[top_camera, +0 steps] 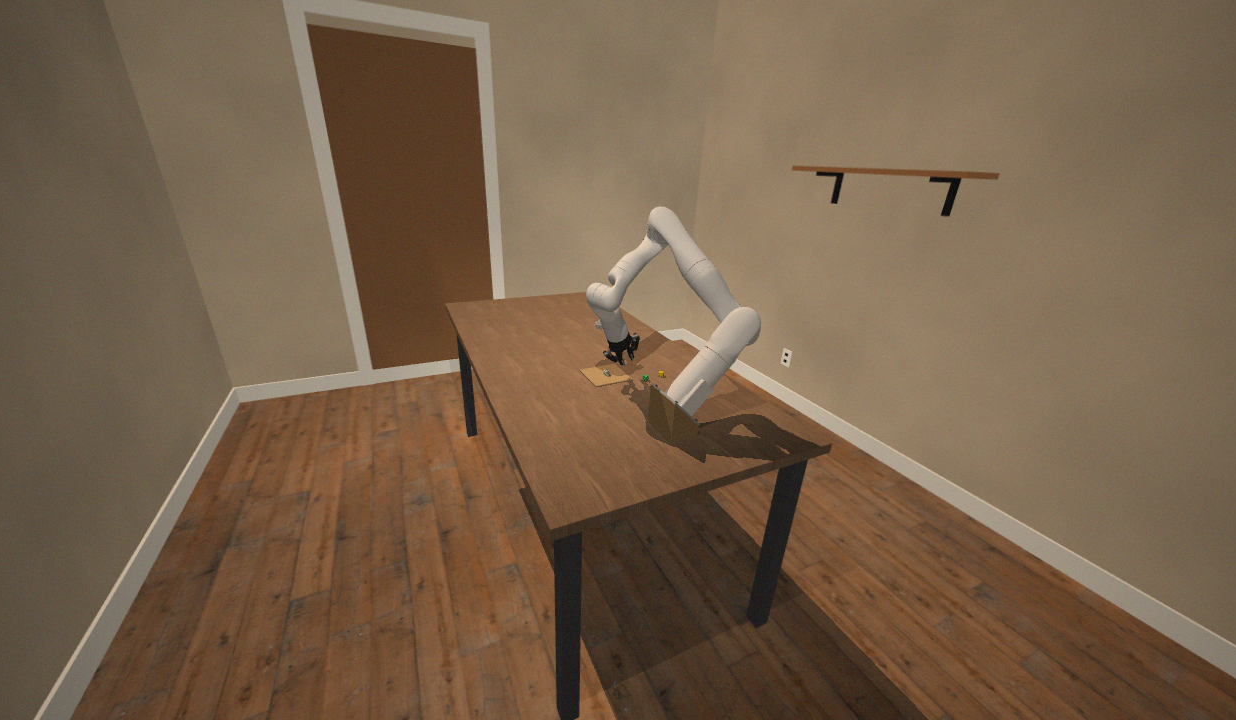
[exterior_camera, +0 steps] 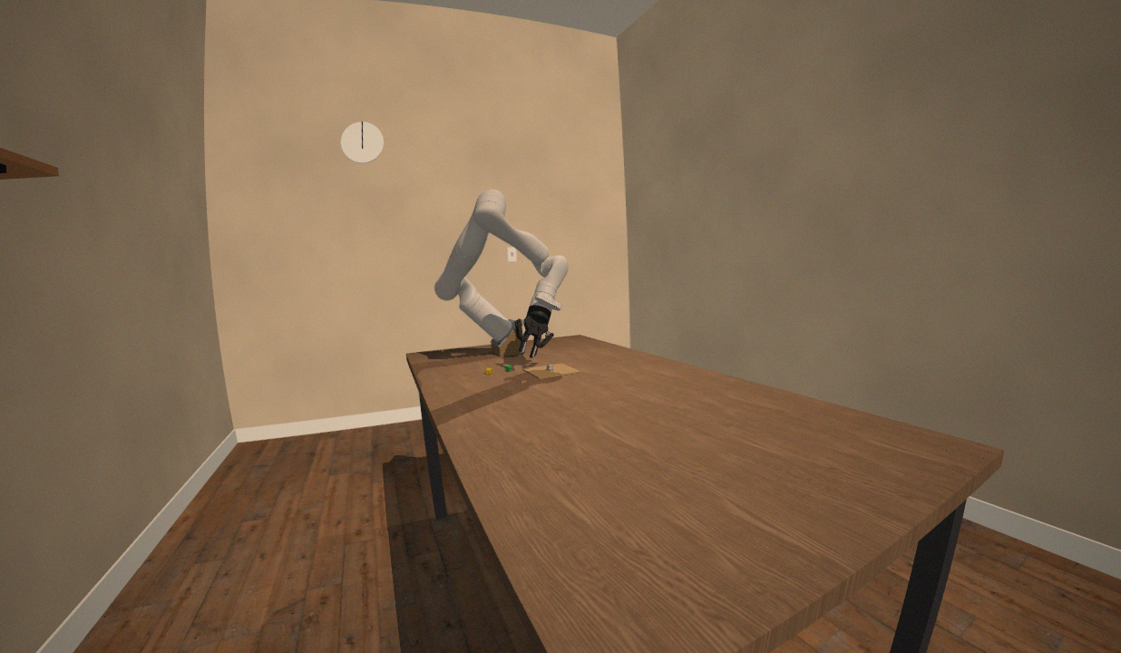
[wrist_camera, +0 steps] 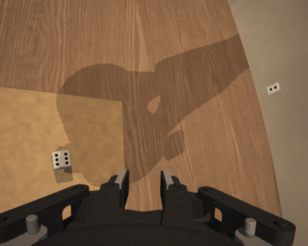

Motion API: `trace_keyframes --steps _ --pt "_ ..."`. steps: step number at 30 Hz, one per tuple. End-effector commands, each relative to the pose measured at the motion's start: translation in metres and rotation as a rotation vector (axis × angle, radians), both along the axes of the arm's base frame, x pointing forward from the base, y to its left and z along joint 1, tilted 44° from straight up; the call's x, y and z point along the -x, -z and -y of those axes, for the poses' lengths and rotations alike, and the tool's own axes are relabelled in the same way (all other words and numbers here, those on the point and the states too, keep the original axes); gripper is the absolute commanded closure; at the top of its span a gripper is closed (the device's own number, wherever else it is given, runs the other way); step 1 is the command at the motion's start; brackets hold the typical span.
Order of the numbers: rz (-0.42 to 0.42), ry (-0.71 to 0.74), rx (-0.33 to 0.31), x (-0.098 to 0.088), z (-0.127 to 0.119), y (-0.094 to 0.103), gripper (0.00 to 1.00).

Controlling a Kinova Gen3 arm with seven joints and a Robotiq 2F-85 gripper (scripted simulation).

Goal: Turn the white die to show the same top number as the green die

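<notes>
Brown wood covers the table, and my pincer hangs above it, partly open, with nothing in it. The white die sits on the tan mat, well in from the corner my wrist view shows, and I see six dots on top. Seen from outside, the green die and yellow die are off the mat, toward the table's far left corner. If I come down crooked, I could push the white die over the mat's edge or tip it wrong. Fingers too low could wrinkle the mat; a wide swing could bump green. I can't read green's or yellow's dots, they're too small, and my wrist view misses both.
</notes>
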State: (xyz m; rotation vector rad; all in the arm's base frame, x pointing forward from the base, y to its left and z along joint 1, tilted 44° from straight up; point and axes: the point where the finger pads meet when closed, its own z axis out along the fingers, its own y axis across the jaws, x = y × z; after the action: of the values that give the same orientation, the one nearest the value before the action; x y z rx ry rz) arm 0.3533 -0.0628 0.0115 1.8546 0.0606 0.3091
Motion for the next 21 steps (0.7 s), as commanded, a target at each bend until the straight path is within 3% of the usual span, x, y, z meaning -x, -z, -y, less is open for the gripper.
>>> trace_keyframes --steps 1,9,11,21 --pt "-0.027 0.068 -0.06 -0.006 -0.008 -0.002 0.69" --pt "-0.132 0.163 -0.195 -0.014 -0.034 -0.001 0.69" --pt "-0.132 0.163 -0.195 -0.014 -0.034 -0.001 0.69" --pt "-0.221 0.204 -0.359 -0.031 -0.067 -0.005 0.69"
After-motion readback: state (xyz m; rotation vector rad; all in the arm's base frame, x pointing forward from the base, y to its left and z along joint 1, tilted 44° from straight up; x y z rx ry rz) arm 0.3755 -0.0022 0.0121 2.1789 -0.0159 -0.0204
